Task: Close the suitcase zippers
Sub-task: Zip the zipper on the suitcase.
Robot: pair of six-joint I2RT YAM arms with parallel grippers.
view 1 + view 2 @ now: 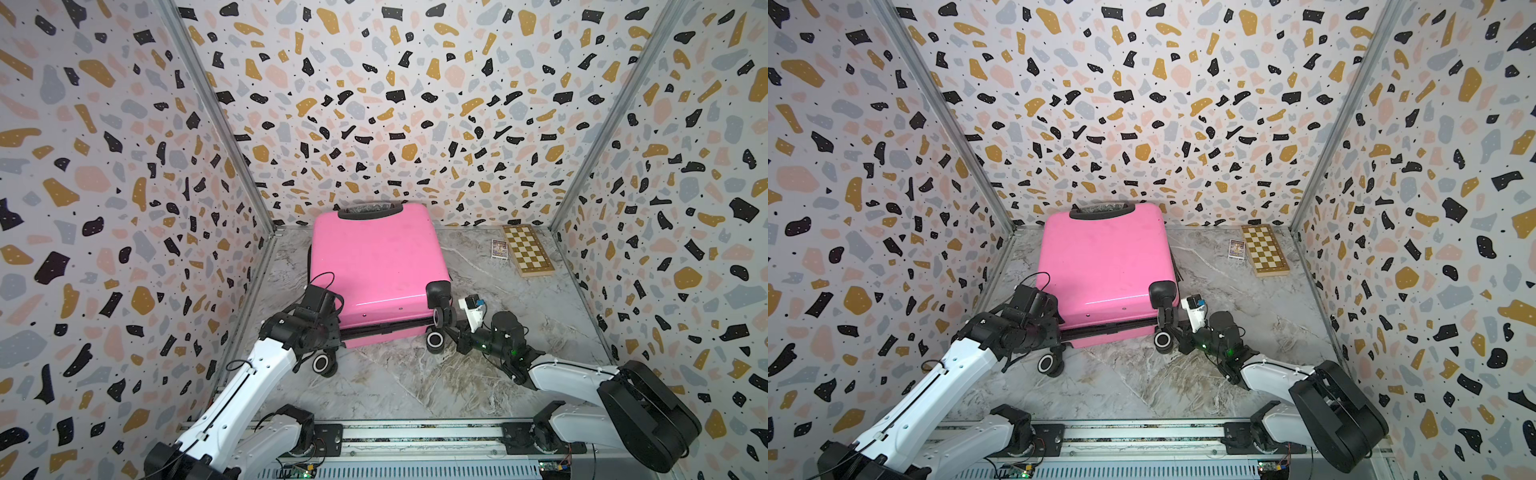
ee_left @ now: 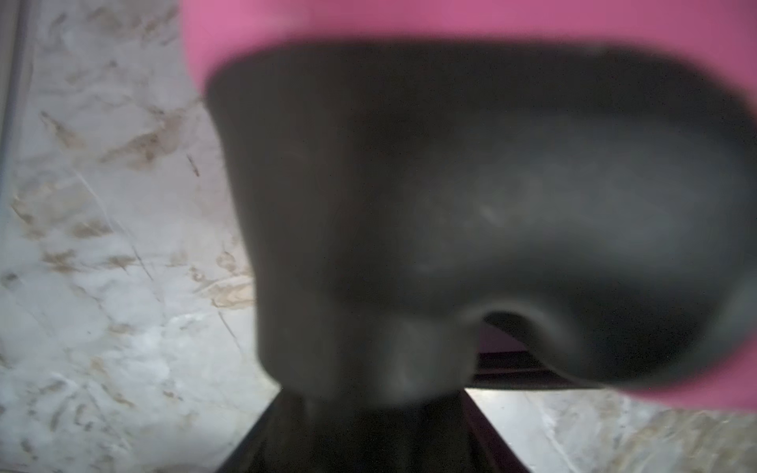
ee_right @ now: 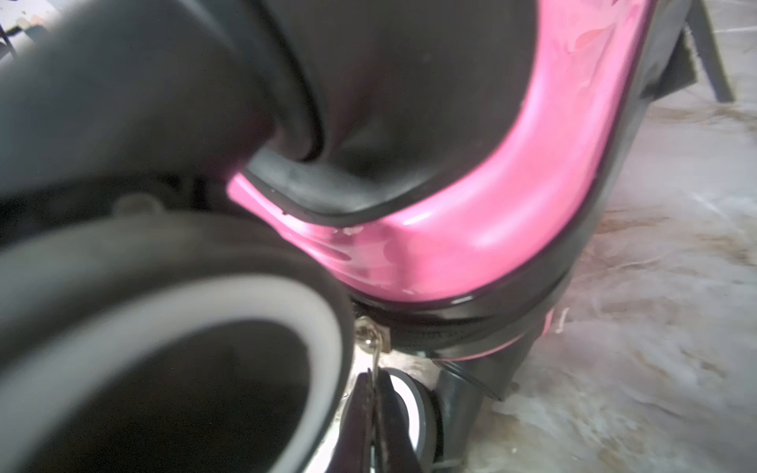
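The pink suitcase (image 1: pixel 378 257) (image 1: pixel 1104 257) lies flat with its wheel end toward me. The zippers' black band (image 1: pixel 382 328) (image 3: pixel 471 323) runs along the seam between the shells. My right gripper (image 1: pixel 451 332) (image 3: pixel 375 393) sits between the two right-hand wheels. It is shut on the thin metal zipper pull (image 3: pixel 372 356) that hangs from the slider. My left gripper (image 1: pixel 332 320) (image 2: pixel 372 409) is at the case's front-left corner. In the blurred left wrist view its dark fingers are closing on the round post of the black wheel mount (image 2: pixel 409 204).
A wooden chessboard (image 1: pixel 528 249) and a small card box (image 1: pixel 498 249) lie at the back right. A front-left wheel (image 1: pixel 322 363) rests on the marble table under my left wrist. The patterned walls stand close on three sides.
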